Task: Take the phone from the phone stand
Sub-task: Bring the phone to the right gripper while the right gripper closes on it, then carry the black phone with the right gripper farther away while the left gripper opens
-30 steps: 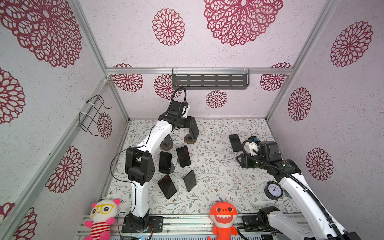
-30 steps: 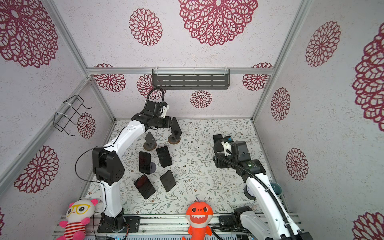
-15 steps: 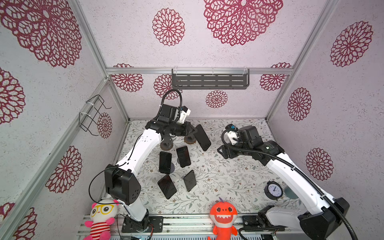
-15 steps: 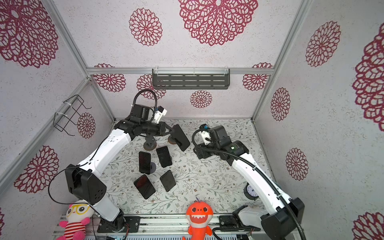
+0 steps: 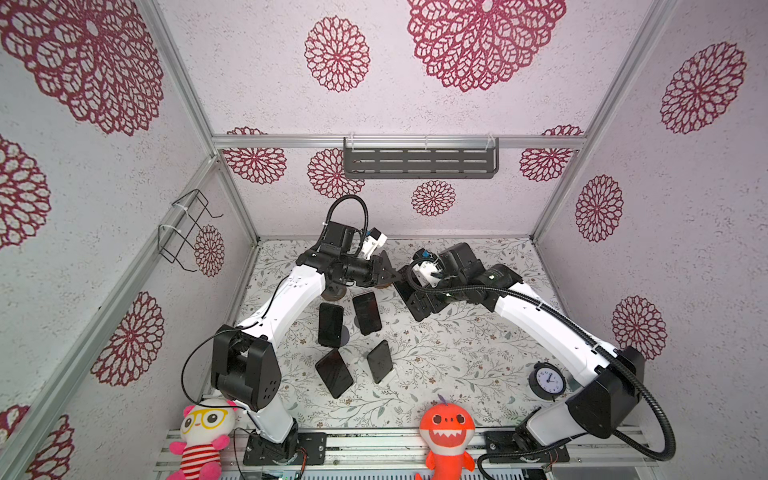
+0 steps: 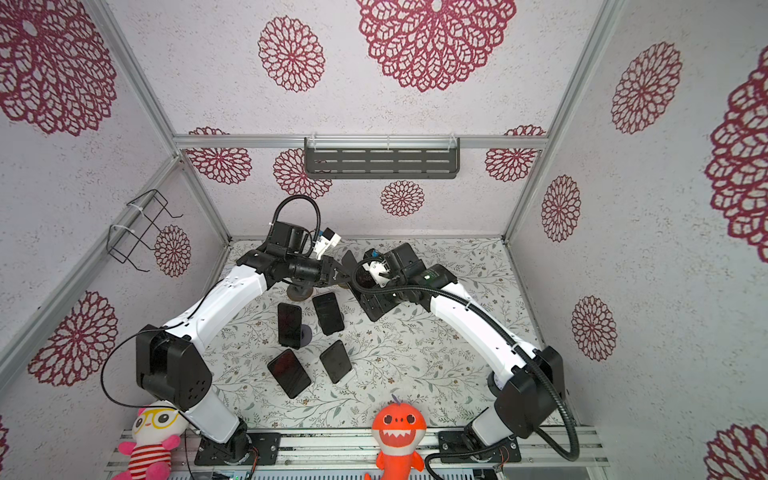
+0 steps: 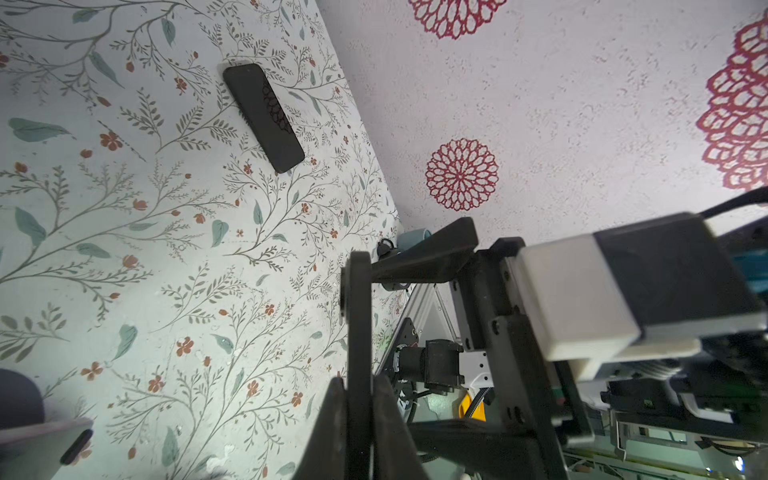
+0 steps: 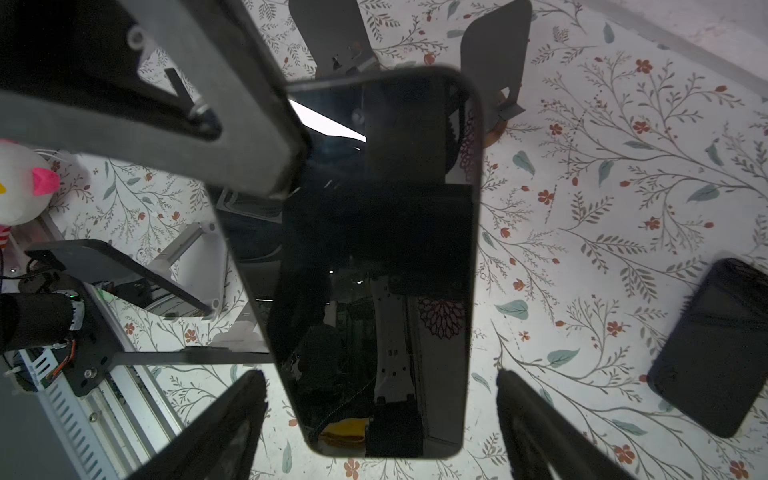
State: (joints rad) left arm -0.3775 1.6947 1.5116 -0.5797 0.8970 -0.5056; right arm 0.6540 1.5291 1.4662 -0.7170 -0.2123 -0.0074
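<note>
The left fingers [image 7: 328, 424] are pressed onto the phone [image 8: 374, 270], pinching it through its thickness at 1 long edge near its far end. It hangs in the air above the rear middle of the counter [image 5: 457, 353], clear of the 2 empty phone stands [image 8: 328, 37] by the rear edge. The right fingers [image 8: 232, 424] are spread wide, 1 on each side of the phone's near end, with a gap to each long edge. The phone's long axis runs straight out from between them, so closing them would likely catch it across its width. Both arms are at the phone, but only the left carries it. The left wrist view gives the phone edge-on, a thin dark bar, while the right wrist view gives its whole glass face. Both wrist views show another phone [image 7: 264, 118] lying flat on the counter's right half; I cannot find it in the top views, where the right arm [image 5: 540, 322] likely covers it. 4 more phones [image 5: 330, 324] stand propped left of the middle.
</note>
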